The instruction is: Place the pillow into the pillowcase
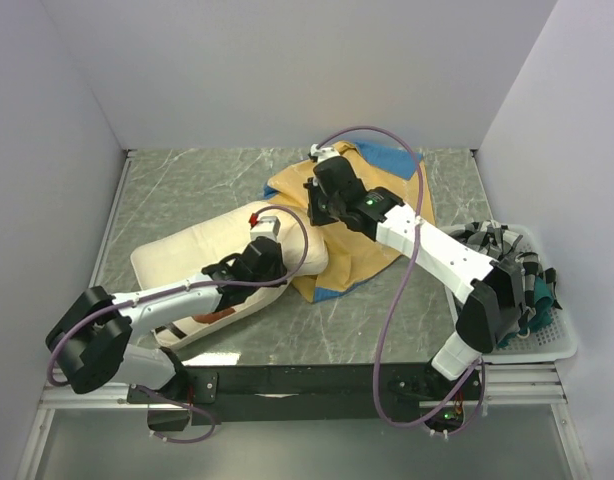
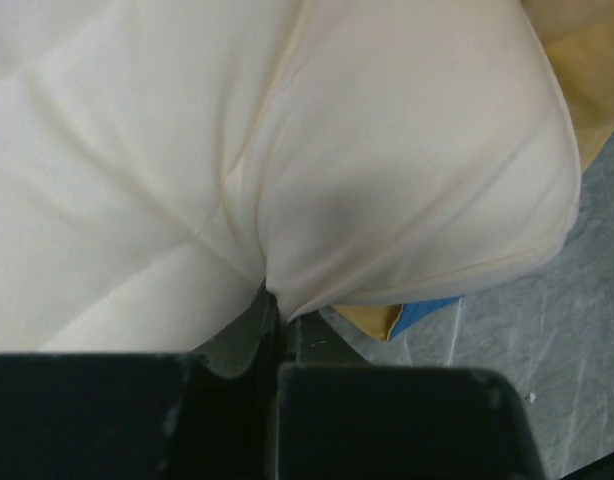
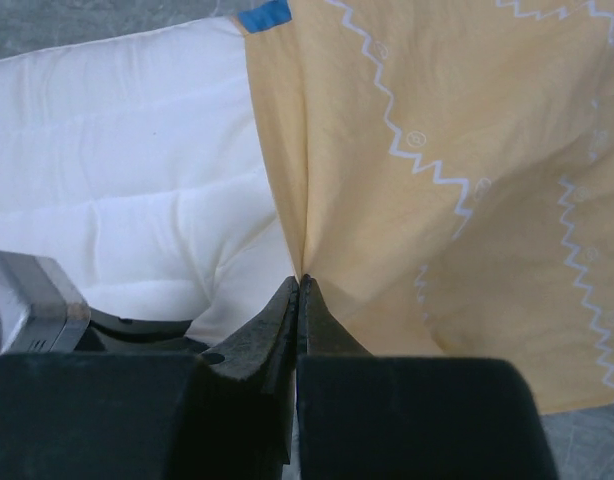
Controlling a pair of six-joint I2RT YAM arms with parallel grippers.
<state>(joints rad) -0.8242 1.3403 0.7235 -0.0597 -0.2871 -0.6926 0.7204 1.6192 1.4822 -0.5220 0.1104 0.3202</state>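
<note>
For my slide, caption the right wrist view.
The right gripper pinches the zigzag pillowcase edge beside the white pillow.

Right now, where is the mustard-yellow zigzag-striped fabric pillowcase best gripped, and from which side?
Pinch the pillowcase at its loose edge beside the cream-white quilted pillow, probably coming from above: flat cloth gives only a thin fold there. The right gripper is shut on that spot.

A white basket (image 1: 549,340) holding checked cloth (image 1: 493,241) sits on the grey table's (image 1: 187,190) right side.
</note>
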